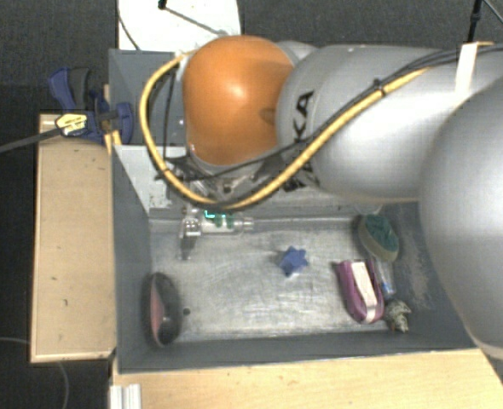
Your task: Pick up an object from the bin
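Jaws low at the back left of the grey bin [234,309], under the orange wrist cover [234,100] that hides them, opening cannot be told, blue star-shaped piece [293,261] lying apart to their right, dark oval pink-faced object [160,309] in front of them, purple-and-white item [360,290] and teal oval thing [379,235] well to their right

We see scuffed, matt grey metal bin [234,309] round the claw [188,237]; purple obj. [350,290] far right of it looks glossy plastic.

Light from overhead, moderately bright. Broad soft sheen on top of orange cover [234,92] and along silver arm [379,135]. Bin floor [243,301] evenly lit, with streaky pale reflections off the metal. Soft shade under the arm along the floor's far edge. Surround above the bin dark
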Robot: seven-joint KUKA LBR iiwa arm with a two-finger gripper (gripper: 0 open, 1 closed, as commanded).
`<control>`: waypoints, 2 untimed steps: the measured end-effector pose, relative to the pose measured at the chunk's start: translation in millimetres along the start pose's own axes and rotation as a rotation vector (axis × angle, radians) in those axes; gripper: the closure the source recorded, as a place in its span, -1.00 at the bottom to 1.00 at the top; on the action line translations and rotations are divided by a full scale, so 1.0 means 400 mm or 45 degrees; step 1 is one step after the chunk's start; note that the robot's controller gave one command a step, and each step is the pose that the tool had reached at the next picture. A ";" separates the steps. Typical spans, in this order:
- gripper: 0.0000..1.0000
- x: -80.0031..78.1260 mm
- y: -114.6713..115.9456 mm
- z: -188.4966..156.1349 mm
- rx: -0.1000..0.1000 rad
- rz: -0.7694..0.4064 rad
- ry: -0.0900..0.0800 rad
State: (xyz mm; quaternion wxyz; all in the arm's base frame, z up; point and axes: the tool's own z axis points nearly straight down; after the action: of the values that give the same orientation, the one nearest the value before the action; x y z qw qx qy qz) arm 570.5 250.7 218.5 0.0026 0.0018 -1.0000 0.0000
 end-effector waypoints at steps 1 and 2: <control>-1.00 0.199 -0.046 0.163 0.004 -0.173 0.004; -1.00 0.188 -0.016 0.356 0.014 -0.279 -0.002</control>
State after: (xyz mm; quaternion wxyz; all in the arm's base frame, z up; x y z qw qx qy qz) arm 494.7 243.8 76.6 0.0018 0.1113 -0.9938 0.0054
